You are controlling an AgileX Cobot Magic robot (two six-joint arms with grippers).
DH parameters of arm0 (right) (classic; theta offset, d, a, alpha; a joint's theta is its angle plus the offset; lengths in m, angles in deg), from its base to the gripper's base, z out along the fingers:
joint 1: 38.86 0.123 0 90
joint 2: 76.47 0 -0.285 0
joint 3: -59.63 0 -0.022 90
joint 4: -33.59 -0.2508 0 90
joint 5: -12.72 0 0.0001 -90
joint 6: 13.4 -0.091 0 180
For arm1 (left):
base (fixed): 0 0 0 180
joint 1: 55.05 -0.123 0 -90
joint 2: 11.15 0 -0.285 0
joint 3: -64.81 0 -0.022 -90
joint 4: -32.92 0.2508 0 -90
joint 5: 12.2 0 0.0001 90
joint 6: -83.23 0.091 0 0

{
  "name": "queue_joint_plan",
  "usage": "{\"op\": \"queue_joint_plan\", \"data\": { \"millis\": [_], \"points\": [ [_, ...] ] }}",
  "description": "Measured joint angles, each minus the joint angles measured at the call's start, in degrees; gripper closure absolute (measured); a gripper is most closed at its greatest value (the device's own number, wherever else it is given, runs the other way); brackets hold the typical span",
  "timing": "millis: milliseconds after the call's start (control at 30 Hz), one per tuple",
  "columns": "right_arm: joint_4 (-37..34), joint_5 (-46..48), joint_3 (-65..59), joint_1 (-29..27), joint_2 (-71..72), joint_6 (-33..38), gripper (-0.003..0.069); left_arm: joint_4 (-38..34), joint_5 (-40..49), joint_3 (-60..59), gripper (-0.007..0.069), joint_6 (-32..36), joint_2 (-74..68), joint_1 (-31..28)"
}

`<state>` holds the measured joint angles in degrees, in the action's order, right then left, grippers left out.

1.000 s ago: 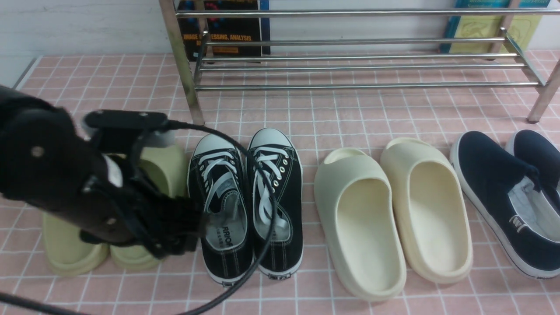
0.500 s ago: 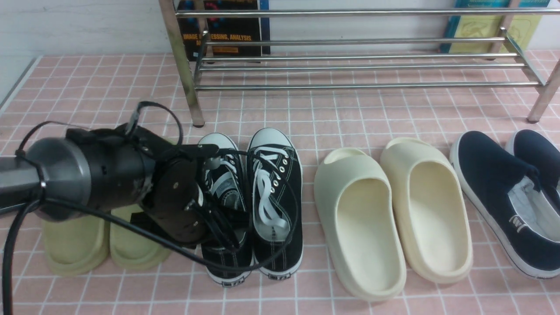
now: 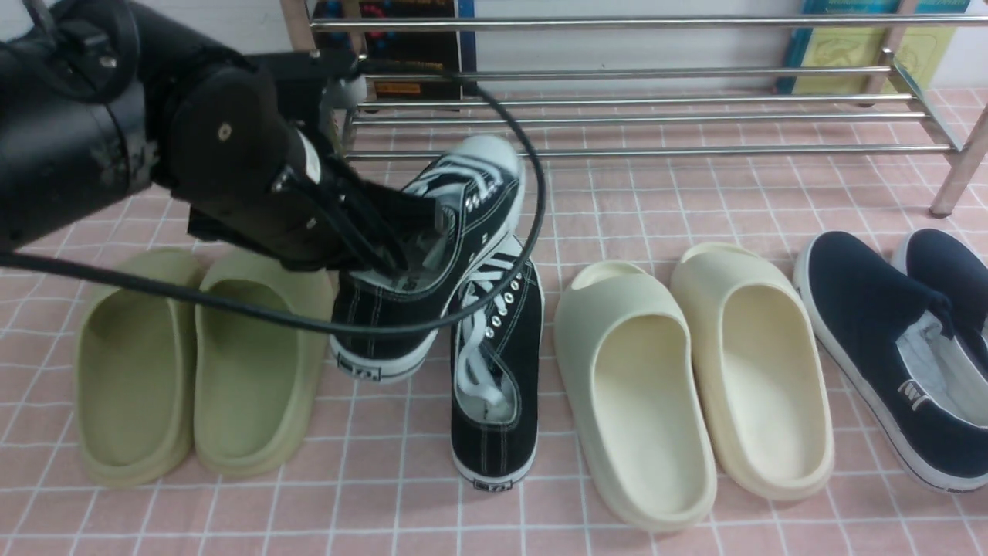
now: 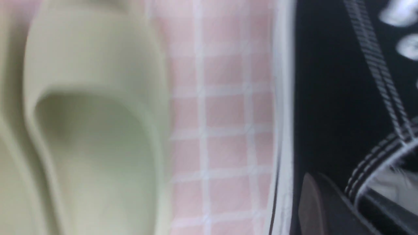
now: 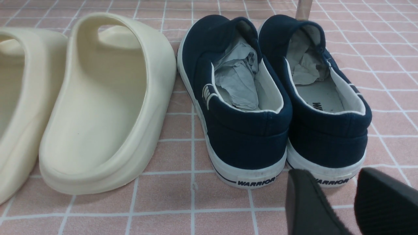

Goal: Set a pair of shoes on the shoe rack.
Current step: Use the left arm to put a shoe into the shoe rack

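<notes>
My left gripper (image 3: 386, 239) is shut on the side wall of one black canvas sneaker (image 3: 432, 232) and holds it in the air, toe tilted up toward the chrome shoe rack (image 3: 617, 116). The left wrist view shows that sneaker's black side (image 4: 326, 98) and white sole close up, with one finger (image 4: 313, 205) against it. The other black sneaker (image 3: 498, 363) lies on the pink tiled floor, partly under the lifted one. My right gripper (image 5: 336, 195) is open and empty, low behind the heels of the navy slip-ons; it does not show in the front view.
Green foam slippers (image 3: 201, 363) lie left of the sneakers. Cream foam slippers (image 3: 695, 371) lie to the right. Navy slip-ons (image 3: 895, 340) lie at the far right and show in the right wrist view (image 5: 248, 98). Books (image 3: 401, 46) lean on the wall behind the rack.
My left gripper closed on the left sneaker and lifted it up and toward the rack, toe raised. The second sneaker shifted slightly. The green slippers are uncovered now.
</notes>
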<state>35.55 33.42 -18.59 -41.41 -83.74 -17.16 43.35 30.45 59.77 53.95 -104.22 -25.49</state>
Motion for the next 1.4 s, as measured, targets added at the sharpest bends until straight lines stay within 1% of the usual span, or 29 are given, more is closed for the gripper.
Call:
{"op": "queue_joint_plan", "data": {
  "millis": [200,300,433,600,700,733,867,1000,1133,1333,1367,1400],
  "points": [
    [0.05,0.00,0.00,0.00,0.00,0.00,0.0419,-1.83,-1.48,4.09,0.0608,0.41,-3.81,-3.68],
    [0.05,0.00,0.00,0.00,0.00,0.00,0.0419,-2.53,-3.91,7.19,0.0608,0.46,-8.45,-7.03],
    [0.05,0.00,0.00,0.00,0.00,0.00,0.0419,-2.47,-7.33,11.23,0.0608,0.40,-14.48,-9.00],
    [0.05,0.00,0.00,0.00,0.00,0.00,0.0419,-2.27,-10.20,17.72,0.0608,0.40,-21.46,-9.15],
    [0.05,0.00,0.00,0.00,0.00,0.00,0.0419,-2.40,-11.84,23.98,0.0607,-0.01,-27.43,-9.49],
    [0.05,0.00,0.00,0.00,0.00,0.00,0.0419,-2.48,-11.93,24.36,0.0606,-0.09,-27.43,-9.49],
    [0.05,0.00,0.00,0.00,0.00,0.00,0.0419,-2.70,-12.67,31.59,0.0604,-3.62,-34.13,-11.45],
    [0.05,0.00,0.00,0.00,0.00,-0.06,0.0419,-2.22,-14.68,35.72,0.0600,-5.13,-37.24,-12.59],
    [0.05,0.00,0.00,0.00,0.00,-0.16,0.0419,-2.58,-15.58,37.08,0.0592,-6.35,-38.21,-12.58],
    [0.84,0.00,0.00,0.00,0.00,-0.18,0.0419,-2.63,-16.26,37.36,0.0530,-6.88,-38.69,-12.53],
    [1.35,0.00,0.00,0.00,0.00,-0.18,0.0419,-2.63,-16.26,37.41,0.0496,-7.02,-38.69,-12.53],
    [1.41,0.00,0.00,0.00,0.00,-0.18,0.0419,-2.63,-16.26,37.43,0.0485,-7.09,-38.69,-12.53]
  ]
}}
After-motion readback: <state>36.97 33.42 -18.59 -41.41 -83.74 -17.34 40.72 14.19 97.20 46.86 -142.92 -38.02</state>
